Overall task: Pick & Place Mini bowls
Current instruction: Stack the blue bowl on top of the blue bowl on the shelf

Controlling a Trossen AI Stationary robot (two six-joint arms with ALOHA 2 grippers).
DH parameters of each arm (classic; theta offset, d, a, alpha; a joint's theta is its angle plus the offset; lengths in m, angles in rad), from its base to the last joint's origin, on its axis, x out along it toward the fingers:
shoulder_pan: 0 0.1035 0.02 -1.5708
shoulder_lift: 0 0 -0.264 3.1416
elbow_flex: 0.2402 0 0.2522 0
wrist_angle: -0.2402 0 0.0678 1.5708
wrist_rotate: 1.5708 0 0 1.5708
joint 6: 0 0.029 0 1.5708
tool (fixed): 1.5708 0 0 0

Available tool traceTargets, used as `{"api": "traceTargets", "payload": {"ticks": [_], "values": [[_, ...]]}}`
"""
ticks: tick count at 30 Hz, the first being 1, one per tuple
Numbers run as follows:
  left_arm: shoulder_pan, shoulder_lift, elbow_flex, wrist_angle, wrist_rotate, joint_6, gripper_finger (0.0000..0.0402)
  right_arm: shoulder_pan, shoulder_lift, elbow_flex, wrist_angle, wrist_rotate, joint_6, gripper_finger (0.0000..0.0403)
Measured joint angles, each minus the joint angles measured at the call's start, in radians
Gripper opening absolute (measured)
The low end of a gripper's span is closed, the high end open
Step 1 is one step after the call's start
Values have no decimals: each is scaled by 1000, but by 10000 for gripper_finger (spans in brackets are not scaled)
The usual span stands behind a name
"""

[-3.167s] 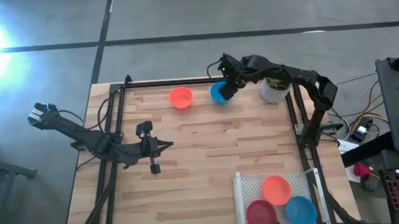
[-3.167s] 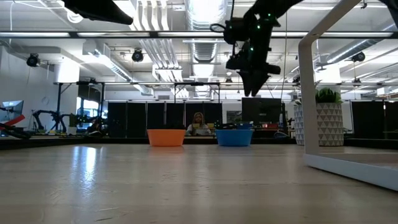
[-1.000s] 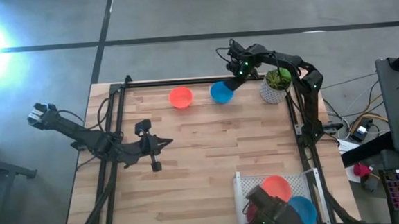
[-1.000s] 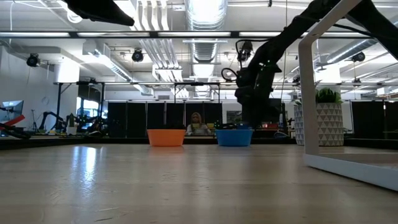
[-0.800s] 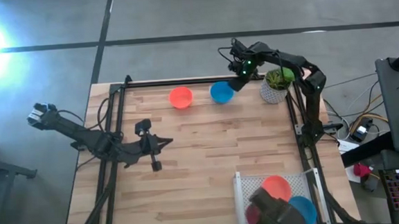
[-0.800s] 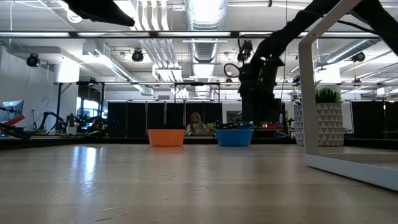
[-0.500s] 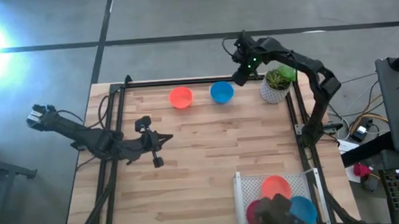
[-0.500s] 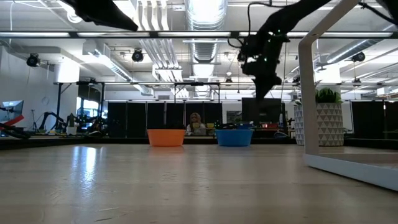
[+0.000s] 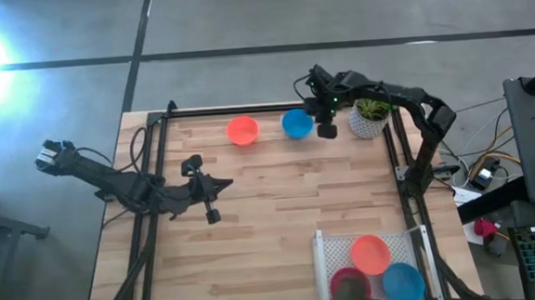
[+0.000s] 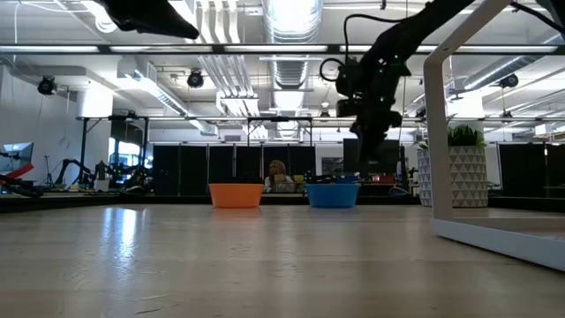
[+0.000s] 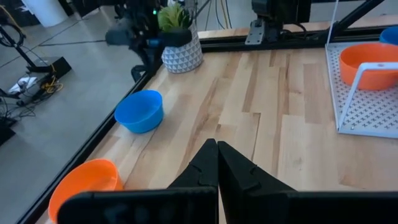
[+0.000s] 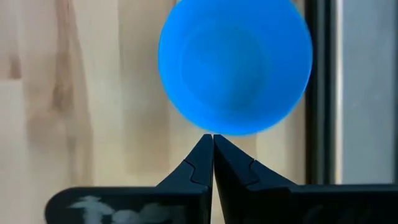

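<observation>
My right gripper [image 9: 326, 128] hung at the upper centre of the high view, fingers pressed together on nothing, just right of the blue bowl [image 9: 297, 123]. The orange bowl [image 9: 242, 130] sat left of it. My left gripper [image 9: 212, 214], also closed and empty, waited at middle left.

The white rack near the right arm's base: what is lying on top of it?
On the white rack sit three bowls: an orange bowl, a red bowl and a blue bowl. The rack's nearest edge is cut off by the picture.
</observation>
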Motion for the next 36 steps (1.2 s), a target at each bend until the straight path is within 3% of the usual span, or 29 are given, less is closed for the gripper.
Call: {"api": "traceTargets", "payload": {"ticks": [5,13,18,24,36], "values": [[0,0,0,10,0,0,0,-5,0,-50,146,-36,-55,8],[2,0,0,11,0,-2,0,-39,0,-76,174,-85,-73,8],[2,0,0,11,0,-4,0,-47,35,-82,216,-192,-68,8],[3,0,0,11,0,-15,0,-47,97,-76,214,-176,-71,8],[3,0,0,12,0,-15,0,-51,100,-74,139,-81,-64,8]]}}
